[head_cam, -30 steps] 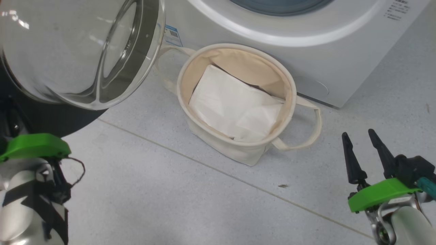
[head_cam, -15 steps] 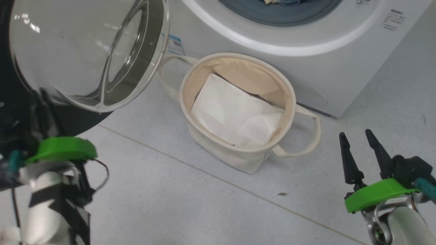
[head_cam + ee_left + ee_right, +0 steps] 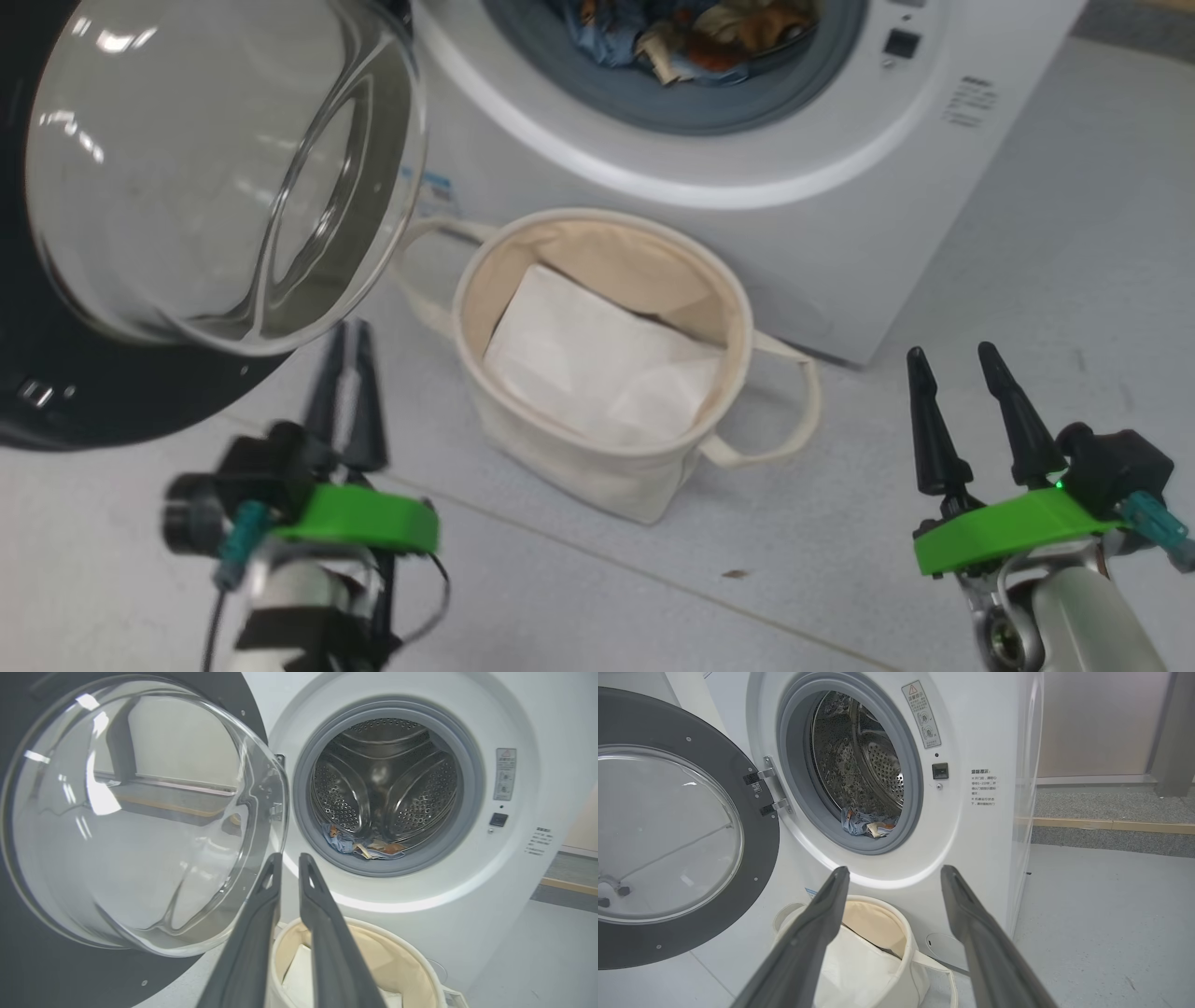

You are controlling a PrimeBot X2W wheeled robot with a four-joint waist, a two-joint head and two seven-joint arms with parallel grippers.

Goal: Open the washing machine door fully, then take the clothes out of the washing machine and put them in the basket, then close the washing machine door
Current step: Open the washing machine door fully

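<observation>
The washing machine door (image 3: pixel 56 401) stands swung open at the upper left, its clear glass bowl (image 3: pixel 215 177) bulging toward me. The clothes (image 3: pixel 691 33), light-blue with orange print, lie at the bottom of the washing machine (image 3: pixel 840 187) drum, also seen as the clothes (image 3: pixel 362 845). The cream basket (image 3: pixel 742 317) stands on the floor right in front of the machine. My left gripper (image 3: pixel 347 334) hangs just below the door's lower edge, left of the basket. It is nearly shut with a thin slit and holds nothing (image 3: pixel 289 857). My right gripper (image 3: pixel 950 353) is open and empty, right of the basket (image 3: pixel 895 870).
A flat white sheet (image 3: pixel 597 364) lies inside the basket. The grey floor (image 3: pixel 653 588) has a joint line running across it. In the right wrist view a raised grey step (image 3: pixel 1111 812) with a wooden edge lies right of the machine.
The head camera has tilted up, so the drum and clothes now show. My left arm has swung right and up from the lower left corner, and its fingers now point up beside the door.
</observation>
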